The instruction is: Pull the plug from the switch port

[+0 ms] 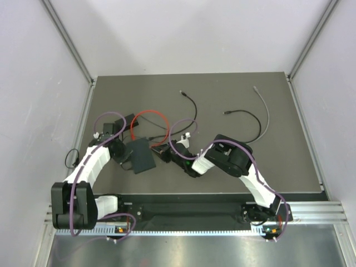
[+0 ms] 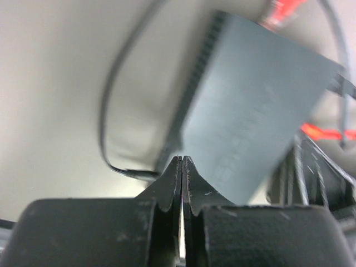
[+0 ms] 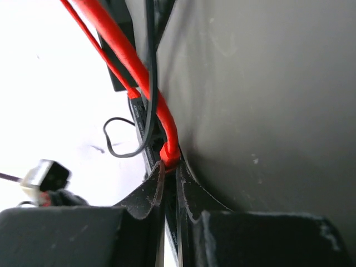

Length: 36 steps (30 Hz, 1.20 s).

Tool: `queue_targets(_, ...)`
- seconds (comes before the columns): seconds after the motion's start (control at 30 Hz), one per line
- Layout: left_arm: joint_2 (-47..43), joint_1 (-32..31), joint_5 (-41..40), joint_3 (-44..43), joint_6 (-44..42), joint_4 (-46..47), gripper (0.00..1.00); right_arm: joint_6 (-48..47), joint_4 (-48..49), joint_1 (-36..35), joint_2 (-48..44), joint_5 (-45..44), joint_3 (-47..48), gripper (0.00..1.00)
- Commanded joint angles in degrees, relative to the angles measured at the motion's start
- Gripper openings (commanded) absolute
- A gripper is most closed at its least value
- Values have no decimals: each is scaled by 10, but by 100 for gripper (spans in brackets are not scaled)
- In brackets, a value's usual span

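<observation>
The switch [image 1: 143, 156] is a flat dark grey box on the mat between my two arms. A red cable [image 1: 146, 118] loops behind it and ends in a red plug [image 3: 169, 154] at the switch's edge. My right gripper [image 3: 171, 167] is shut on this red plug, right against the switch [image 3: 261, 111]; a thin black cable runs across the red one. My left gripper [image 2: 182, 159] is shut and empty, its tips above the left edge of the switch [image 2: 256, 111]. In the top view it [image 1: 120, 150] sits at the switch's left side, and the right gripper [image 1: 166, 151] at its right side.
Loose cables lie on the mat behind: a black one [image 1: 190, 103], another black one [image 1: 247, 117] and a grey one [image 1: 262, 105]. A small black box [image 1: 129, 118] sits near the red loop. Side walls enclose the mat.
</observation>
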<state>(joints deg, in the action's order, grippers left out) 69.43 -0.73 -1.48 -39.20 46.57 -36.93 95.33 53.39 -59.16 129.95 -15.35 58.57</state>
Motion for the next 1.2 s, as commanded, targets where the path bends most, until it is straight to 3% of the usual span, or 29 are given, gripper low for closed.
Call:
queue_targets(0.0, -27, 4, 65, -26, -51, 20, 0, -73, -77, 10, 0, -9, 8, 0)
queue_targets(0.27, 90, -60, 99, -138, -69, 37, 0, -157, -110, 2, -5, -6, 39, 0)
queue_targets(0.53, 204, -133, -63, -226, -37, -2, 0, -178, -127, -2, -9, -9, 52, 0)
queue_targets(0.9, 325, -152, -163, -256, -11, -38, 0, -146, -86, -2, 1, -19, 47, 0)
queue_targets(1.17, 344, -152, -178, -231, -21, -33, 0, -83, -27, 14, 5, -44, 4, 0)
